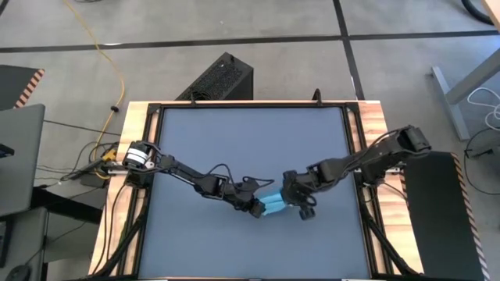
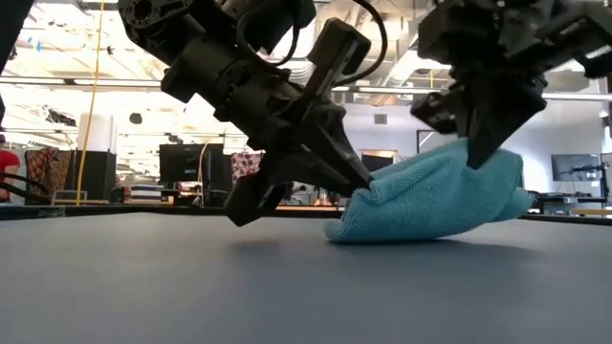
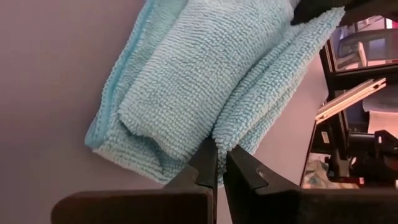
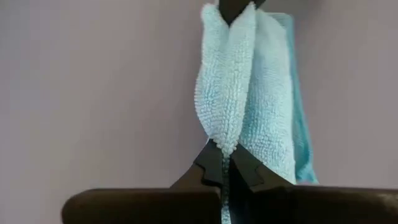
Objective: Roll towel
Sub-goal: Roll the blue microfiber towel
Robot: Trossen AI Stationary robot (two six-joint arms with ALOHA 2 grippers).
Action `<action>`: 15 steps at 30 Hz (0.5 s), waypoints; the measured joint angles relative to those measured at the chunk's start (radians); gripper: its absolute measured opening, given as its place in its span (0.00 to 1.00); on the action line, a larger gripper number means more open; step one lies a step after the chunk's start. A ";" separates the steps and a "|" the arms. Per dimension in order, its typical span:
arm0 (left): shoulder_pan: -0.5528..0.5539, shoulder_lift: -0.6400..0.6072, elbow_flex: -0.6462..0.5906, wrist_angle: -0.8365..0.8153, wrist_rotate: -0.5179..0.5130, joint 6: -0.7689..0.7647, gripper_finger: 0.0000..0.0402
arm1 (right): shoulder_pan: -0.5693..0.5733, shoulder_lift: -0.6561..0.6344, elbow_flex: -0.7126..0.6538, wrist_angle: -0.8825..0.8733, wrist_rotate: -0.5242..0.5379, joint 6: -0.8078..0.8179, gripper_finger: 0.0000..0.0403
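Towel (image 1: 273, 205) bunched mid-table, unmarked; left gripper (image 1: 255, 209), right gripper (image 1: 294, 201) jaws seemingly clenched on opposite ends.

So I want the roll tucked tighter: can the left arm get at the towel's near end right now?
Probably yes: the left tool is already shut on one end of the small sky-blue soft cloth towel, nothing between them; the right tool pinches the other end.
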 joint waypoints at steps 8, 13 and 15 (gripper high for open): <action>-0.019 0.000 0.000 -0.016 0.009 0.012 0.00 | -0.120 0.061 0.000 0.033 -0.266 0.080 0.05; -0.035 0.000 0.000 -0.019 0.002 0.003 0.00 | -0.174 0.063 0.000 0.086 -0.289 0.073 0.05; -0.040 0.000 0.000 -0.011 -0.009 0.002 0.00 | -0.199 0.064 0.000 0.097 -0.312 0.078 0.05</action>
